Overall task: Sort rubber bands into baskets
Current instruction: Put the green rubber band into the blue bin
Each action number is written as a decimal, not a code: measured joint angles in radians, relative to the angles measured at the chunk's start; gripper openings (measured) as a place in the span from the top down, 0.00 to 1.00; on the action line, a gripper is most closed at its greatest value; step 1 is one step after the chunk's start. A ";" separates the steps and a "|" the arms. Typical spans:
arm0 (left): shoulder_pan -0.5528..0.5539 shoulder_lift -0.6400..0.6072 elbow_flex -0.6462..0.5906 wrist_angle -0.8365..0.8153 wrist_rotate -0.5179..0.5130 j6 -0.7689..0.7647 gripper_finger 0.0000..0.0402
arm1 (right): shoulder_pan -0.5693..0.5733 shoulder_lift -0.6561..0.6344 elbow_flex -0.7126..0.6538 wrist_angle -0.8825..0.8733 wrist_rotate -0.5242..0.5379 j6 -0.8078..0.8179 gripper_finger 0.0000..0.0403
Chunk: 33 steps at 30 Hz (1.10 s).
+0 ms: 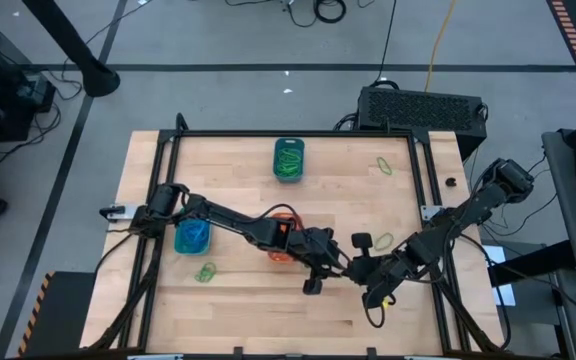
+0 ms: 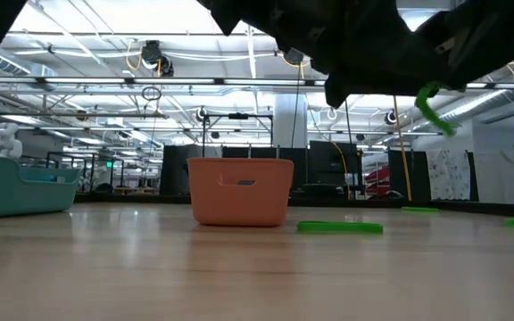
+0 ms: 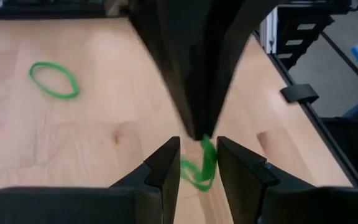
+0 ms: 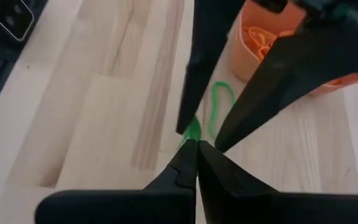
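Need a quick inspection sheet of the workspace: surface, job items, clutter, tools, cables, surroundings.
Surface: wood table inside a black frame.
Job's things: green basket with green bands, blue basket, orange basket with orange bands; loose green bands on the table.
Clutter: nothing seen.
Grippers: right tool shut on a green band, lifted off the table; left tool open around the same band, not closed on it.
Cables: black cables and a yellow one on the floor behind the table.
Surroundings: black box at the far edge; large hall with ceiling lights.

Right pincer [image 4: 196, 144] on green band [image 4: 192, 130]
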 joint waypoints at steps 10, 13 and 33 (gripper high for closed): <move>0.004 0.000 0.000 -0.036 -0.005 0.000 0.72 | 0.000 -0.001 0.003 -0.005 0.047 -0.003 1.00; 0.004 0.000 0.000 -0.041 -0.005 0.002 0.74 | 0.000 -0.001 0.003 -0.005 0.046 -0.004 1.00; 0.025 -0.065 0.001 -0.245 -0.137 0.127 0.99 | -0.005 -0.001 0.003 -0.022 0.219 -0.106 0.82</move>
